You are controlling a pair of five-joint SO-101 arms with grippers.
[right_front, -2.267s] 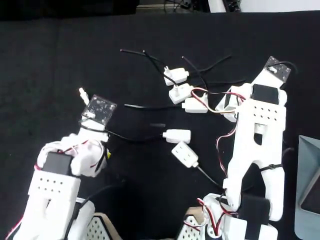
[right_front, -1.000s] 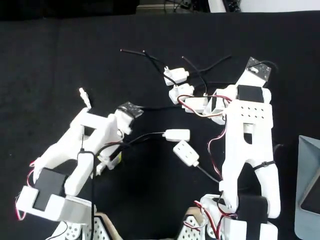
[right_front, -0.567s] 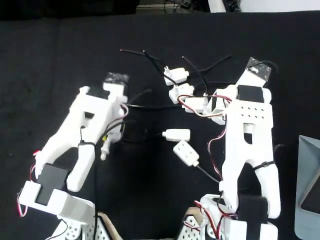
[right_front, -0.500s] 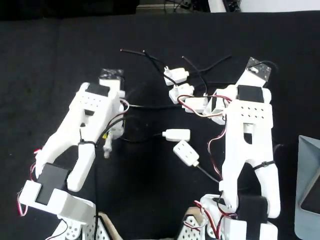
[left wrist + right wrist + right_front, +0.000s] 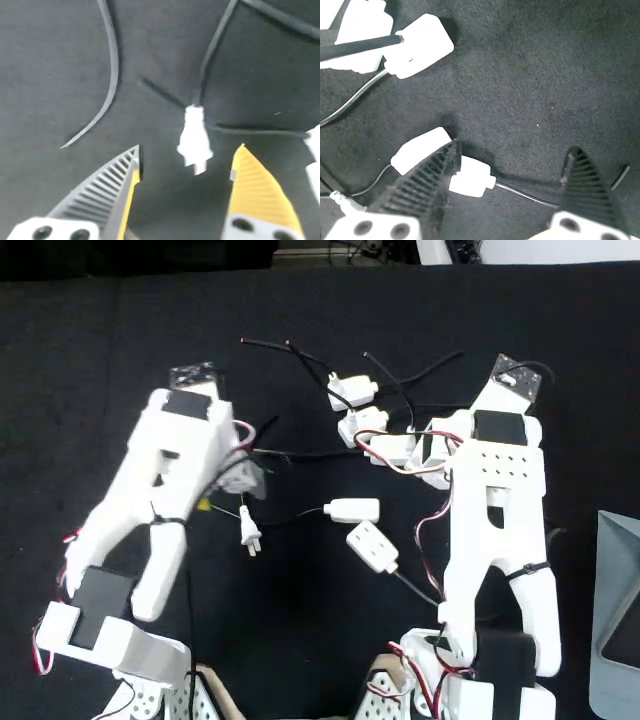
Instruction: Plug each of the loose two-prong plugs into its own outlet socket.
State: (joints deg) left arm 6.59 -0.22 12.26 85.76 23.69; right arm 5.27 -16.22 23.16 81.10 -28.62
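Standing by the black surface (image 5: 90, 360), you see the two white arms taking up most of it: the left arm (image 5: 165, 480) stretches up one side, and the right arm (image 5: 497, 530) stands well apart on the other.

The left claw (image 5: 189, 149) is released, its yellow-lined fingers (image 5: 252, 185) spread wide above the cloth. The right claw (image 5: 515, 147) is likewise released and gripping nothing, with bare cloth between its dark fingers (image 5: 427, 180).

Three white outlet sockets (image 5: 362, 426) are bunched just beside the far end of the right arm. Two further sockets (image 5: 371, 547) lie between the arms.

A small white connector (image 5: 470, 181) on a thin cord sits just beside the inner edge of one right finger.

The loose two-prong plug (image 5: 249, 533) lies flat on the cloth near the left arm. From the left wrist it shows in the gap between the spread fingers, touching neither, with its prongs pointing back toward the claw.

Thin black cords (image 5: 300, 358) trail across the far side.
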